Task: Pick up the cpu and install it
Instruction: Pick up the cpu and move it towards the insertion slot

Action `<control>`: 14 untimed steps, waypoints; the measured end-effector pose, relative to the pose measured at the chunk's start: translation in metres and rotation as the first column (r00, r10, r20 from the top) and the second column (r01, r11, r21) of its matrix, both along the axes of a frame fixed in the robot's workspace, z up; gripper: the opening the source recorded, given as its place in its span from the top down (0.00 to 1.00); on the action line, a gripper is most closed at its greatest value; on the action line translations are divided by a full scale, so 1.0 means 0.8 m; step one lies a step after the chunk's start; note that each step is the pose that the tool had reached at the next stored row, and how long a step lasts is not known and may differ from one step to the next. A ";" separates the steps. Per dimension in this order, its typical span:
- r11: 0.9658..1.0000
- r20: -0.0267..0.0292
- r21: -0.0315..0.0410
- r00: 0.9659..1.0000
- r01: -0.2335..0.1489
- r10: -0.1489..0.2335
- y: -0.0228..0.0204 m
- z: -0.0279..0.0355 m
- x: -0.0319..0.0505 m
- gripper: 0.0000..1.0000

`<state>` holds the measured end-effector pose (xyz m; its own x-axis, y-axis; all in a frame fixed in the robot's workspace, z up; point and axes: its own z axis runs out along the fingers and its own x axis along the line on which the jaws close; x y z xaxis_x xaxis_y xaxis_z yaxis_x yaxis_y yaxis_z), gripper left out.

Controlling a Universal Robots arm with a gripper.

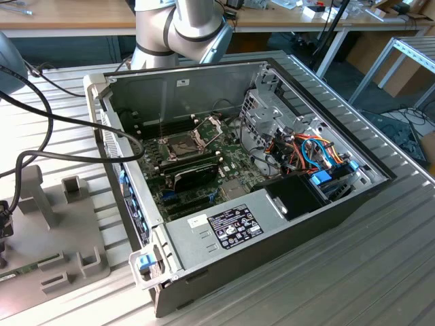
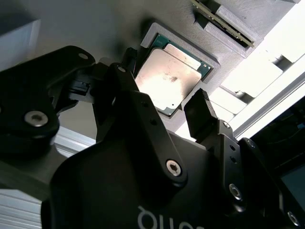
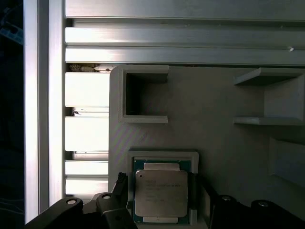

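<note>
**Silver-grey cpu (image 3: pixel 160 193) lies in its tray pocket, jaws spread either side**

A slatted aluminium table (image 1: pixel 380 272) carries everything; on it lies an open computer case (image 1: pixel 224 231), its circuit board (image 1: pixel 197 183) exposed and the socket (image 1: pixel 185 145) on that board uncovered, its metal frame lifted; the arm (image 1: pixel 183 24) rises behind the case in the exterior view; toward the exterior view's left, beside the case, sits a grey plastic tray (image 1: pixel 68 227) with raised blocks and pockets; in both wrist views the gripper (image 2: pixel 165 78) hangs over one square pocket of that tray, its jaws wide apart and holding nothing, with one black finger (image 2: pixel 202 114) at each of two opposite sides of the pocket; whether the fingers touch the tray cannot be told; the cpu lies flat in that pocket, metal top up, between the two fingers and well apart from the socket.
</note>
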<state>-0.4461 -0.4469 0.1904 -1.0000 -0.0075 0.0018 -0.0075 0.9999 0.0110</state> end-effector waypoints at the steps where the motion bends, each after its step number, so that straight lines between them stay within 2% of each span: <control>1: 1.000 0.000 0.000 1.000 0.000 0.000 0.0000 0.0000 0.000 0.32; 14: 1.000 0.000 0.000 1.000 0.001 -0.001 0.0005 -0.0001 0.000 0.34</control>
